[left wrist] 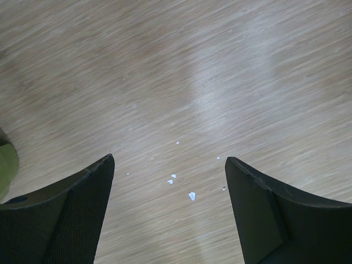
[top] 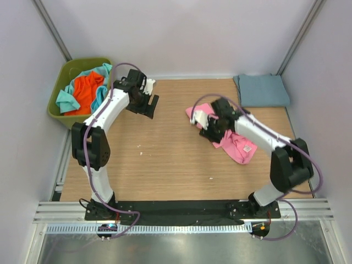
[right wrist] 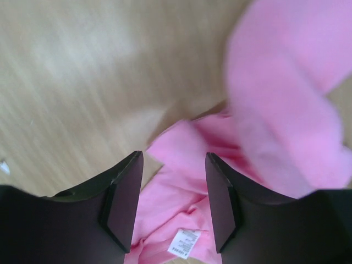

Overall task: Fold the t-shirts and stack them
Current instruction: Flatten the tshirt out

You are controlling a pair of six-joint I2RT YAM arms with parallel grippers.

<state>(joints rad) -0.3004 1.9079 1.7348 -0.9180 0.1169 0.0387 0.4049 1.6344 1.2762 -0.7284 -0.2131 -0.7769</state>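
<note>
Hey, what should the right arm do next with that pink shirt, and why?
Probably lower the right gripper and close on an edge of the pink shirt. Its jaws stand apart just above the cloth, which lies crumpled rather than flat on the table, so it likely needs spreading before any fold. The left gripper is open over bare wood, away from the shirt.

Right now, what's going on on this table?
The right fingers hang open over the crumpled pink shirt, gripping nothing. The left fingers are open over bare table near the bin, which holds the orange shirt and teal shirt. A blue-grey shirt lies folded at the far right corner.
</note>
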